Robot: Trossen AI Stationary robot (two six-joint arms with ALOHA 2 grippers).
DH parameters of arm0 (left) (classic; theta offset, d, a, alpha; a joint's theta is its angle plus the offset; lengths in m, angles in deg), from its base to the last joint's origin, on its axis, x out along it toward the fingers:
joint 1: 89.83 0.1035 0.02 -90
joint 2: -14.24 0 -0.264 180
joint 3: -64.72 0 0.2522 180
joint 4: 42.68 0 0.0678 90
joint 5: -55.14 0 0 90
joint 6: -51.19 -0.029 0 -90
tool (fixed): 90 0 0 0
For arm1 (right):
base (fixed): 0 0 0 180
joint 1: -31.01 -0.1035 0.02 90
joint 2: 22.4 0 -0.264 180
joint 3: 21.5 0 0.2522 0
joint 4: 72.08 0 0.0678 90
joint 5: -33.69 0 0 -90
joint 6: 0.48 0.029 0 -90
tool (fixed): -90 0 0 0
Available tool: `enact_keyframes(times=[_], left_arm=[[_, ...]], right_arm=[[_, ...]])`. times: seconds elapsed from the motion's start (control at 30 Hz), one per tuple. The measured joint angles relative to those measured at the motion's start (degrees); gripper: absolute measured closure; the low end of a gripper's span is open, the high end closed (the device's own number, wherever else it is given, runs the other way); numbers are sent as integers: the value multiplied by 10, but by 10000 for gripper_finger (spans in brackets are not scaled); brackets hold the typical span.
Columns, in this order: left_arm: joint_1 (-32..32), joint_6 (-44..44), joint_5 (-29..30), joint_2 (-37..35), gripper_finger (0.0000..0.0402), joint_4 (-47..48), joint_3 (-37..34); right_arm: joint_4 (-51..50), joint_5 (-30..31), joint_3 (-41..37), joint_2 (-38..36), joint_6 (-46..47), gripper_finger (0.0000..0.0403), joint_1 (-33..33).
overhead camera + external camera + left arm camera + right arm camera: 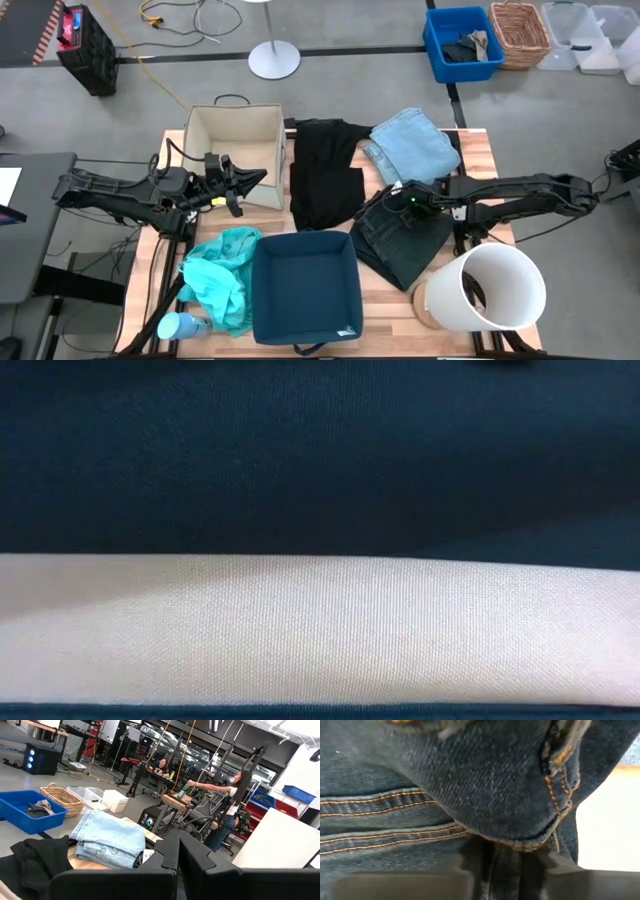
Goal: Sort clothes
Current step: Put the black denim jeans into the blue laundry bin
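Four garments lie on the table. The black garment (pixel 325 172) is spread flat near the middle of the far edge, reaching toward the table's centre. The light blue denim garment (pixel 413 145) is folded in a loose stack at the far right corner, just beside the black one. The dark charcoal denim garment (pixel 400 240), stitched in orange thread, lies rumpled toward the right edge, nearer the front. The bright teal garment (pixel 222 275) sits crumpled at the front left corner.
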Motion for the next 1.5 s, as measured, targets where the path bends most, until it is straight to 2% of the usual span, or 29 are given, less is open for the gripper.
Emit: enact_keyframes(times=[0.13, 0.2, 0.4, 0.7, 1.0, 1.5], left_arm=[[0, 0, 0, 0, 401, 0, 0], [0, 0, 0, 0, 401, 0, 0], [0, 0, 0, 0, 401, 0, 0], [0, -1, 0, 0, 401, 0, 0], [0, -1, 0, 0, 401, 2, 0], [0, -1, 0, 0, 401, 2, 0]], right_arm=[[4, -4, 0, 0, 9, 373, 0], [5, -5, 0, 0, 16, 391, 0], [-14, -3, 20, -8, 19, 400, -3], [-59, 54, 87, -53, 19, 402, -27], [-61, 92, 142, -73, 17, 403, -49], [-56, 137, 280, -73, -57, 403, -59]])
